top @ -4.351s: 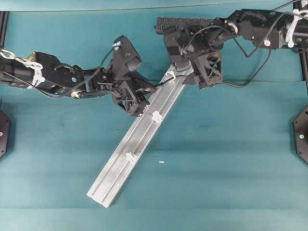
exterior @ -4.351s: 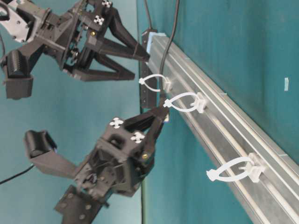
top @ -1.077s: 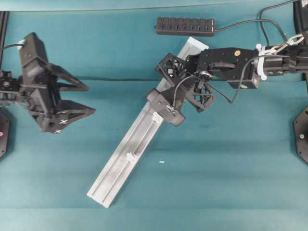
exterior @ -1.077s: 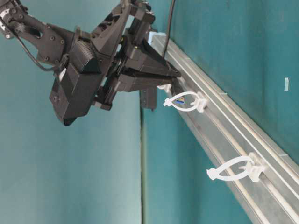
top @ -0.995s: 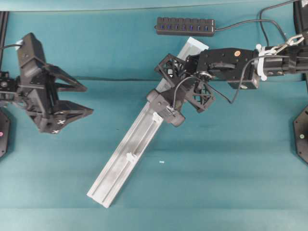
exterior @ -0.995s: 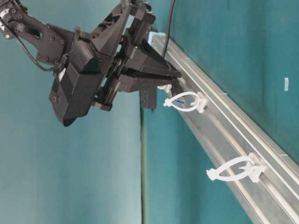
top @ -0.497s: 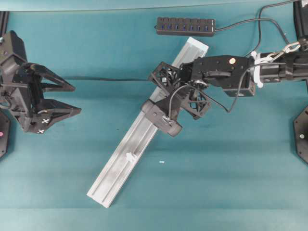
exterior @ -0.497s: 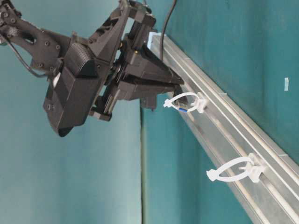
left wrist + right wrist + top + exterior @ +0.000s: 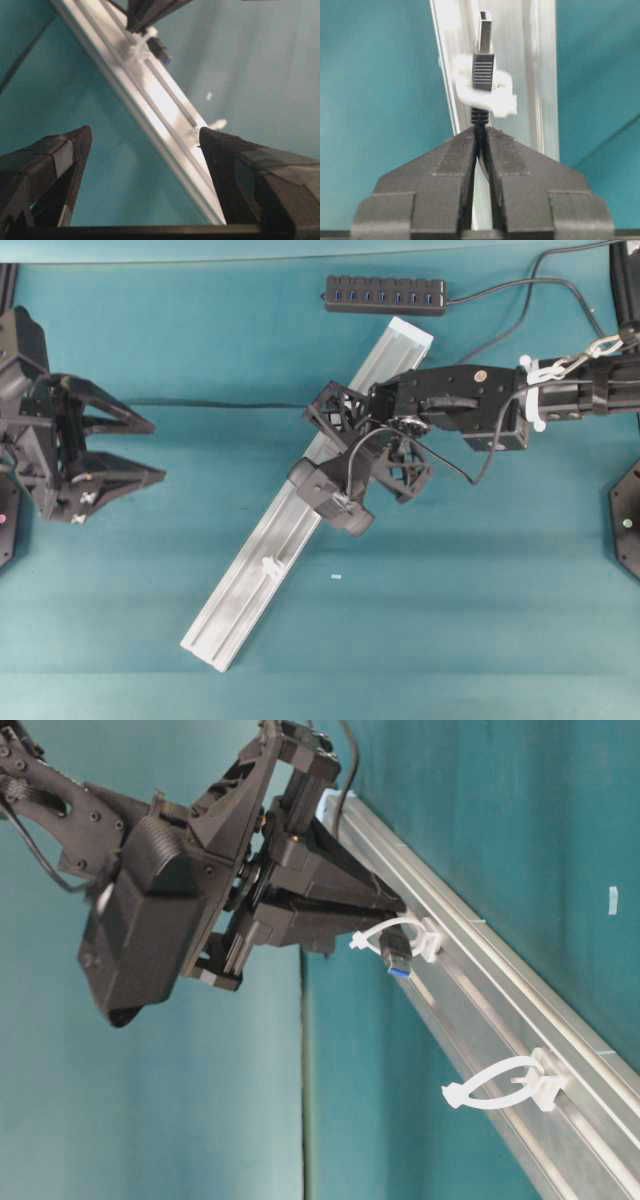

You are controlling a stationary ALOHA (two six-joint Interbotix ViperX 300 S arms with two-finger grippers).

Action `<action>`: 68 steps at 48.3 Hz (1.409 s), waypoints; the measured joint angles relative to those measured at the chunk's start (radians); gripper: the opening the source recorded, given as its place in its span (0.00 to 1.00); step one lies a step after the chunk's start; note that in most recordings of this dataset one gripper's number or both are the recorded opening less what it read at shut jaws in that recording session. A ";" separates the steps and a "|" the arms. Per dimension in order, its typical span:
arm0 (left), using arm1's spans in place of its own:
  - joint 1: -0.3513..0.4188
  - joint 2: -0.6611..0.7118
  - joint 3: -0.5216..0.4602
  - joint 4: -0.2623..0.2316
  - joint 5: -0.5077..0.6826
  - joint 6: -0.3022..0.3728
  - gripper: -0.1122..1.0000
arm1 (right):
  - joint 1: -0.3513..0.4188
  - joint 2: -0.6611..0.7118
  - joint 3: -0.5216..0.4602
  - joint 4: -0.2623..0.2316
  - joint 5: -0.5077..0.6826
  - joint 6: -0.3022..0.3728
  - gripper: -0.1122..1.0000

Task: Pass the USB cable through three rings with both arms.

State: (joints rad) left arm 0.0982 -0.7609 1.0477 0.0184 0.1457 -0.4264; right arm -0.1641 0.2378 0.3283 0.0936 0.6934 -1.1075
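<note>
My right gripper [image 9: 480, 129] is shut on the USB cable just behind its dark plug [image 9: 483, 57]. The plug pokes through the middle ring [image 9: 492, 97] on the silver rail [image 9: 250, 570]. From table level, the plug's tip [image 9: 397, 958] hangs just past that ring [image 9: 400, 930]. The lower ring [image 9: 500, 1085] stands free further down the rail, also seen from overhead as a white clip [image 9: 270, 565]. The upper ring is hidden behind the right arm. My left gripper [image 9: 155, 450] is open and holds nothing at the far left, well off the rail.
The black multi-port hub [image 9: 385, 295] lies at the back, its cord [image 9: 500, 285] trailing right. A small white scrap [image 9: 336, 577] lies right of the rail. In the left wrist view, the rail [image 9: 165, 107] runs diagonally between the open fingers.
My right gripper slid down along the rail and pushed the plug through the middle ring. The left arm drew back to the left edge, now open.
</note>
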 measured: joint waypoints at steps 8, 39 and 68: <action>-0.031 0.020 0.000 0.002 -0.035 -0.012 0.94 | 0.000 0.002 0.000 0.054 -0.034 0.006 0.18; -0.048 0.419 -0.055 0.002 -0.442 -0.012 0.94 | -0.015 -0.003 0.000 0.109 -0.058 0.046 0.18; -0.040 0.819 -0.221 0.002 -0.517 -0.005 0.94 | -0.023 -0.003 0.003 0.123 -0.055 0.046 0.18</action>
State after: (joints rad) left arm 0.0583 0.0583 0.8268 0.0199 -0.3712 -0.4310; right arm -0.1871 0.2347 0.3313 0.2163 0.6381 -1.0615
